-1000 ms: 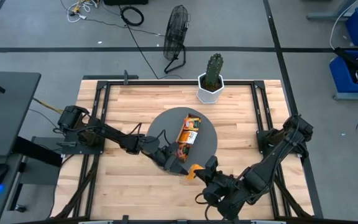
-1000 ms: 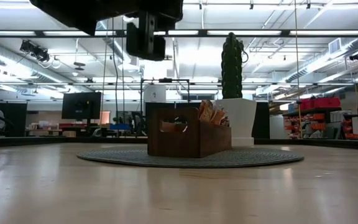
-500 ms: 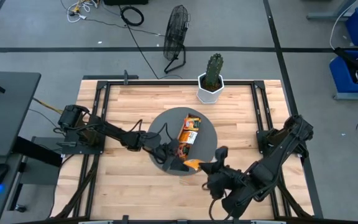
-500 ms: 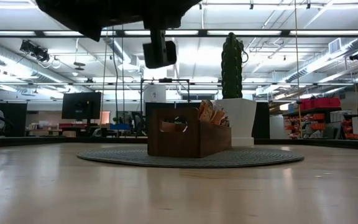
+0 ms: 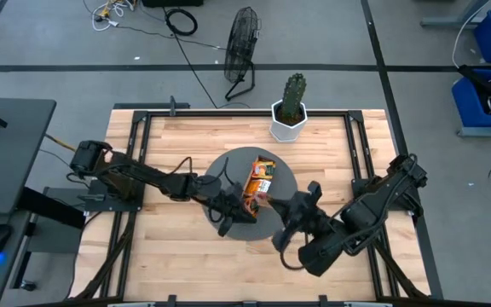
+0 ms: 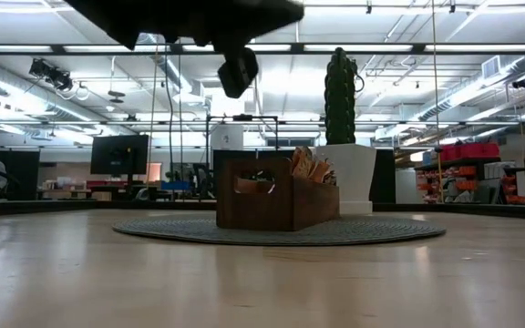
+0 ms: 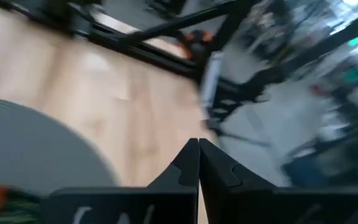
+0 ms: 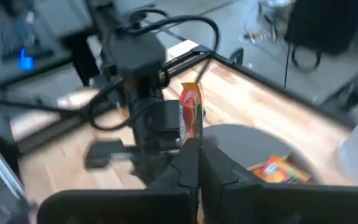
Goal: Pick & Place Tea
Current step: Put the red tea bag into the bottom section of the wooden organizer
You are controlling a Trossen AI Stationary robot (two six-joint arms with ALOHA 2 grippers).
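Above the mat, the right gripper [image 8: 190, 146] clamps an orange sachet [image 8: 190, 115] upright, just short of the wooden tray [image 5: 259, 183]; the left gripper [image 7: 198, 163], nearer the tray, is clenched empty.

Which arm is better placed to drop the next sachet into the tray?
Right. The right gripper is shut on a sachet and hovers beside the tray on the mat. The left gripper is shut and empty.
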